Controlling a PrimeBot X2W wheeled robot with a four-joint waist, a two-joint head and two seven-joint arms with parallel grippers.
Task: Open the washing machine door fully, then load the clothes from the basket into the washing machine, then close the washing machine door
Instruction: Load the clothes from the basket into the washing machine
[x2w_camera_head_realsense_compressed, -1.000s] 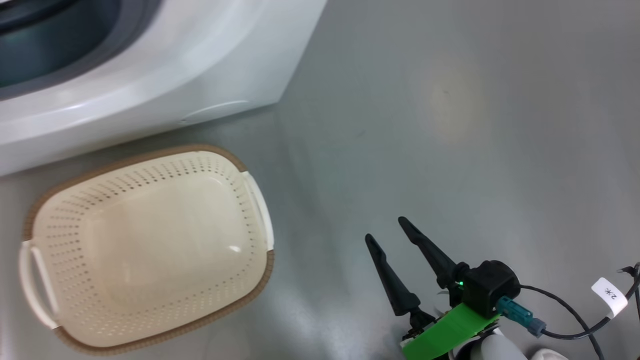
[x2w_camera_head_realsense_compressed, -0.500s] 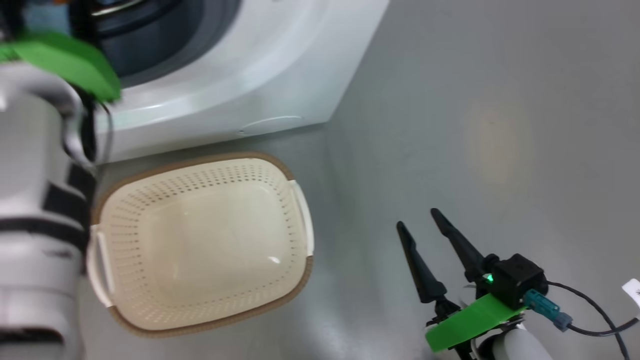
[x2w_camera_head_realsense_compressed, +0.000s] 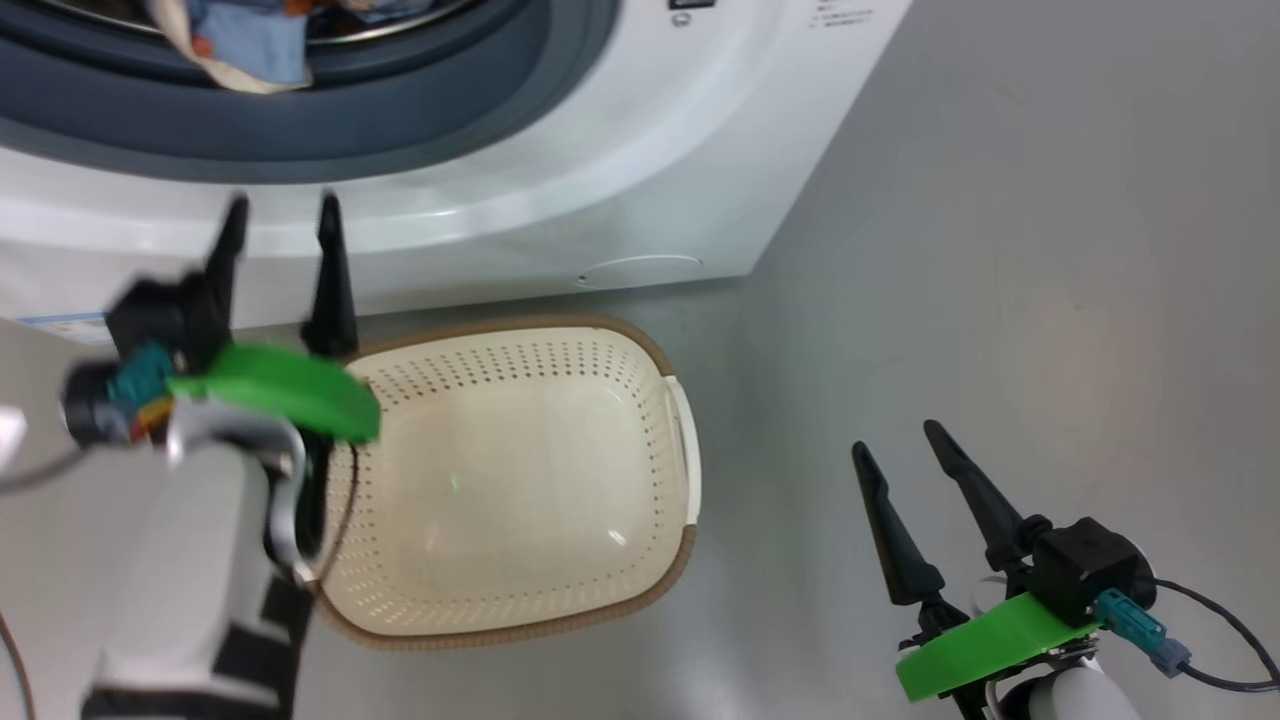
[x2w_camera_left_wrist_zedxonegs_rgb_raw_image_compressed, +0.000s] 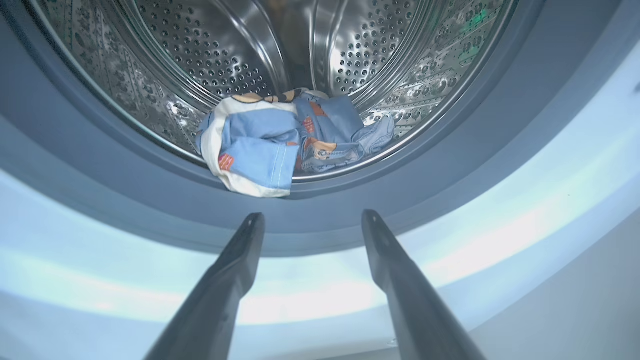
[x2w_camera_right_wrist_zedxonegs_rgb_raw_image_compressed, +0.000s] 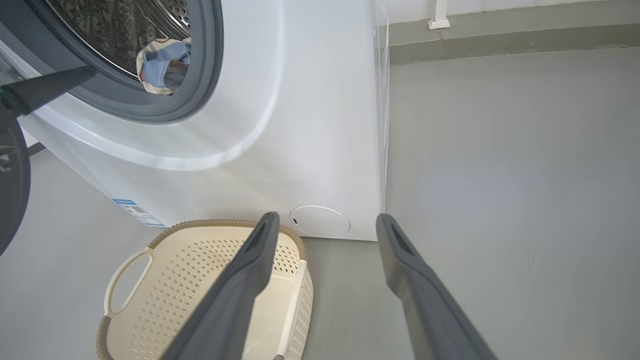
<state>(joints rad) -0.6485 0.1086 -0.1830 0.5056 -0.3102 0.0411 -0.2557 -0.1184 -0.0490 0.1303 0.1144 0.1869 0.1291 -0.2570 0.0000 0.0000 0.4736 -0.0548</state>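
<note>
**Head view.** The basket (x2w_camera_head_realsense_compressed: 520, 325) stands on the floor (x2w_camera_head_realsense_compressed: 1000, 300) just in front of the washing machine (x2w_camera_head_realsense_compressed: 650, 180), close enough for short transfers from one to the other. Its bottom is bare. The clothes (x2w_camera_head_realsense_compressed: 250, 45) lie at the drum mouth above the grey-blue gasket (x2w_camera_head_realsense_compressed: 400, 120). My left gripper (x2w_camera_head_realsense_compressed: 283, 215) is raised between basket and machine front, fingers spread wide and holding nothing. My right gripper (x2w_camera_head_realsense_compressed: 897, 440) hangs over open floor well to the right, equally wide and empty, which keeps it out of the other arm's way.

**Left wrist view.** The fingers point up into the steel drum (x2w_camera_left_wrist_zedxonegs_rgb_raw_image_compressed: 225, 65). The blue printed garments sit low at the front of the drum, and one white-edged fold droops over the lip toward the gasket. I judge loading complete, but that fold may need a push inward so the door does not pinch it.

**Right wrist view.** The wide fingers frame the empty basket and the machine's lower corner. One finger of the left gripper crosses the upper left, before the opening. A dark curved edge (x2w_camera_right_wrist_zedxonegs_rgb_raw_image_compressed: 12, 190) at the left margin is probably the washing machine door, swung open. I cannot tell for certain. Closing it appears to be the remaining step.
</note>
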